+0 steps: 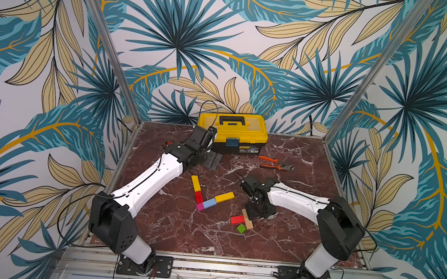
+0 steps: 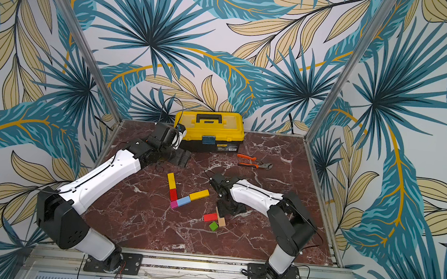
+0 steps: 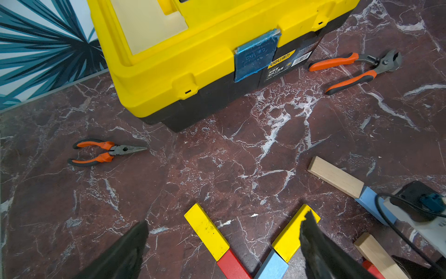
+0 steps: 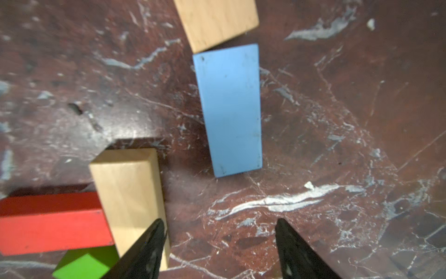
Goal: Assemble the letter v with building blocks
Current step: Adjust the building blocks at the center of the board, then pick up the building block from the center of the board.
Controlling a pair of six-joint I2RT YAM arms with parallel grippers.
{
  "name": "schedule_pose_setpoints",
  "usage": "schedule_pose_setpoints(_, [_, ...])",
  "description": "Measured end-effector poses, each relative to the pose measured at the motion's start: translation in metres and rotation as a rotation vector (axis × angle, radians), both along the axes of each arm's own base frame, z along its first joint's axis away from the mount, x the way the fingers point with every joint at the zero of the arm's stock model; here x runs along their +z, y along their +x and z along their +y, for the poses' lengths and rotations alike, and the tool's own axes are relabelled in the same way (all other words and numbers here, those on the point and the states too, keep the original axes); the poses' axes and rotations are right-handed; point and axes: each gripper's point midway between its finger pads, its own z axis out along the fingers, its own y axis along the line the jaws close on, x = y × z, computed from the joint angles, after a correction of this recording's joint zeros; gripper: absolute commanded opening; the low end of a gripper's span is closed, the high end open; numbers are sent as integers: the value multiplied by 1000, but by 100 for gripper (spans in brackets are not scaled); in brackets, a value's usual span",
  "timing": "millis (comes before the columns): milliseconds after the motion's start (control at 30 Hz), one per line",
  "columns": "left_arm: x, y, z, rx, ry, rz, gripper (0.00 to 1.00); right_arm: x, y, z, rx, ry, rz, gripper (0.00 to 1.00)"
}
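Fingers (image 4: 144, 251) of the right gripper (image 4: 219, 221) stood apart with nothing between them, low over the worktop (image 1: 180, 235) at the near right. One tip was over or just beside the near tan bar (image 1: 248, 221). Nearest of all lay the green cube (image 1: 241, 228), just beside that bar, and the loose red block (image 1: 237, 219) butted against the bar's left side. Just beyond the fingertips the loose light-blue block (image 4: 229, 108) lay flat, its far end touching the far tan bar (image 4: 217, 21); the right arm hid both in both top views. To the left, mid-worktop, the letter was partly built and touching end to end. The magenta cube (image 1: 200, 206) sat at the point, the red block (image 1: 198, 196) and left yellow bar (image 1: 195, 183) ran far, and the light-blue block (image 1: 209, 204) and right yellow bar (image 1: 224, 197) ran far-right. Farther back the left gripper (image 3: 226, 217) hung empty, fingers wide apart, near the yellow toolbox (image 1: 233, 130), with pliers (image 1: 277, 163) lying to its right. The step in hand looked like fetching another piece to lengthen a limb, probably the loose light-blue block. That would call for lowering the right fingers astride its long sides, clear of the far tan bar, before closing.
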Motion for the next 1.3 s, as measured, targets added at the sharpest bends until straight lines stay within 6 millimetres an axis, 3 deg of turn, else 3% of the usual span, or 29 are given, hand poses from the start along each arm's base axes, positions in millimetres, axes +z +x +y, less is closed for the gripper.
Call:
schedule_pose_setpoints(200, [0, 0, 0, 0, 0, 0, 99, 22, -18, 31, 105, 97, -22, 74])
schedule_pose_setpoints(367, [1, 0, 0, 1, -1, -3, 99, 14, -44, 62, 220, 138, 27, 74])
schedule_pose_setpoints(567, [6, -3, 3, 5, -2, -16, 99, 0, -56, 82, 274, 171, 72, 73])
schedule_pose_setpoints(833, [9, -4, 5, 8, -3, -23, 100, -12, -58, 94, 294, 193, 96, 73])
schedule_pose_setpoints(1300, [9, -5, 5, 11, -1, -26, 99, -21, -60, 93, 301, 187, 110, 73])
